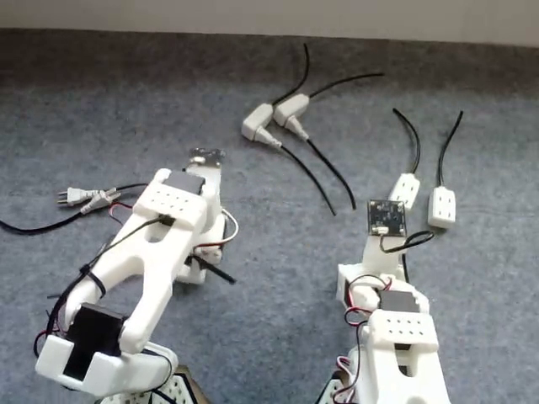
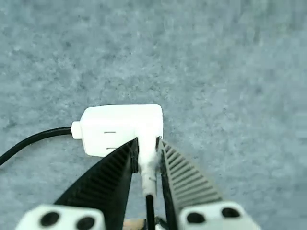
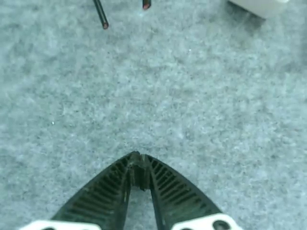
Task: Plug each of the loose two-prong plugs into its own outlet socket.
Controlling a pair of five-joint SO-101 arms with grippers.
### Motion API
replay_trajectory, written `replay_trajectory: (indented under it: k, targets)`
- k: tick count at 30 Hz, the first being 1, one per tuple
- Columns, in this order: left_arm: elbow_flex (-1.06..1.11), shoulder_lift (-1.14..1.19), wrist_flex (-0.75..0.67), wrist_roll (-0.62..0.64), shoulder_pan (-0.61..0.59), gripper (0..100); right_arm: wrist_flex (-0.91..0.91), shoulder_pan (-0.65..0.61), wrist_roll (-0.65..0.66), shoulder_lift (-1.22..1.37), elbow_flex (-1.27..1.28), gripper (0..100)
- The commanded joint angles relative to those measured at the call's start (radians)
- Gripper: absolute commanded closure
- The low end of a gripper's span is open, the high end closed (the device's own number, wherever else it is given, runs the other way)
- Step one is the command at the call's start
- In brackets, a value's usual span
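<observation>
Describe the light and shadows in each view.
High view: soft, even light, no hard shadows on the carpet. Left wrist view: the socket shines bright white beside the hand holding a plug. Right wrist view: a soft shadow lies beside the white block.

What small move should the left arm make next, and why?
Probably press the left gripper gently forward, pushing the plug toward the socket. It is shut on the plug, whose front end meets the socket's near edge; the prongs are hidden, so whether they are seated cannot be told.
</observation>
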Motion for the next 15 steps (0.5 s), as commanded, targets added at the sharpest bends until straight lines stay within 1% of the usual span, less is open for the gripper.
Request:
replay_trajectory:
  k: [1,3,5,7,12,15]
  targets:
    - [-0.088,-0.001,0.098,-0.388,-0.015,99,-0.018,0.007,-0.009,-0.013,-0.004,99.1]
    - [-0.111,-0.001,0.114,-0.535,-0.016,99,-0.018,0.007,-0.008,-0.013,-0.004,99.1]
    - [-0.108,-0.001,0.121,-0.618,-0.018,99,-0.018,0.007,-0.008,-0.013,-0.004,99.1]
    - [-0.091,-0.001,0.138,-0.683,-0.019,99,-0.018,0.007,-0.008,-0.013,-0.004,99.1]
    - [-0.031,-0.001,0.132,-0.79,-0.021,99,-0.018,0.007,-0.008,-0.013,-0.004,99.1]
    - [0.004,-0.001,0.132,-0.858,-0.022,95,-0.018,0.007,-0.008,-0.013,-0.004,99.1]
